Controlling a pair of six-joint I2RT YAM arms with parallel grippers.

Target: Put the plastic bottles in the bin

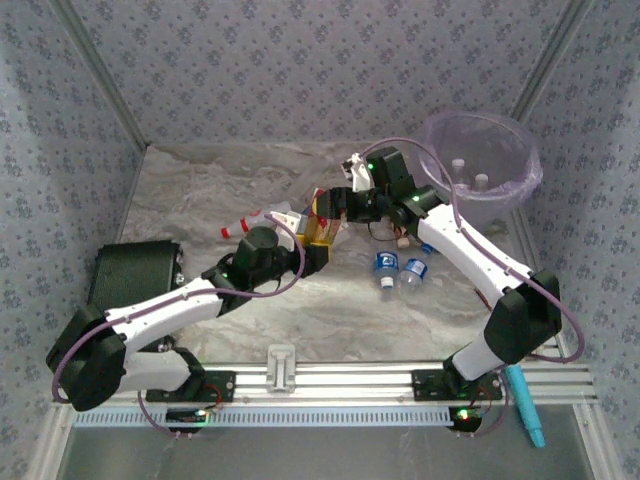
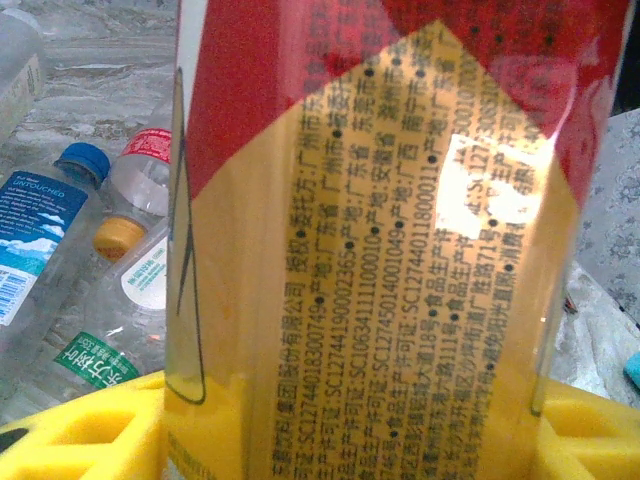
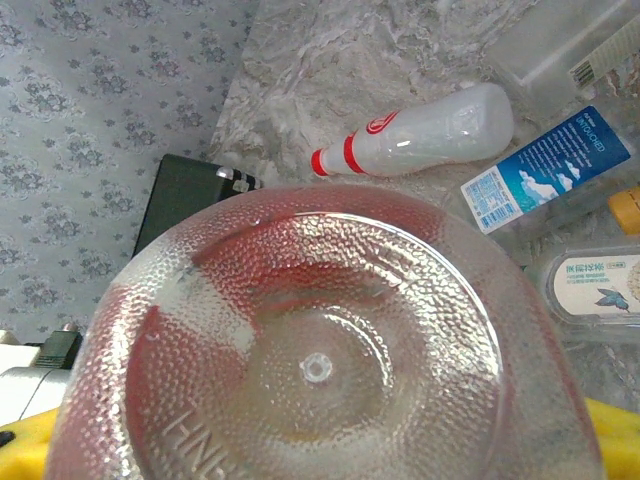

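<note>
Plastic bottles [image 1: 386, 266] with blue labels lie loose on the table [image 1: 200, 190], at 4 o'clock from the red-and-yellow bottle [image 2: 380, 250] at the middle. The left gripper [image 1: 318, 247] clamps that bottle across its label, and the right gripper [image 1: 342, 206] clasps its base end. A white bottle [image 1: 240, 228] lies at its 9 o'clock, and farther off, at 2 o'clock, the bin [image 1: 515, 190] holds two capped bottles [image 1: 458, 166].

Grey floral-print walls [image 1: 300, 60] on three sides; marbled grey tabletop [image 1: 330, 310]; metal rail [image 1: 340, 378] along near edge.
</note>
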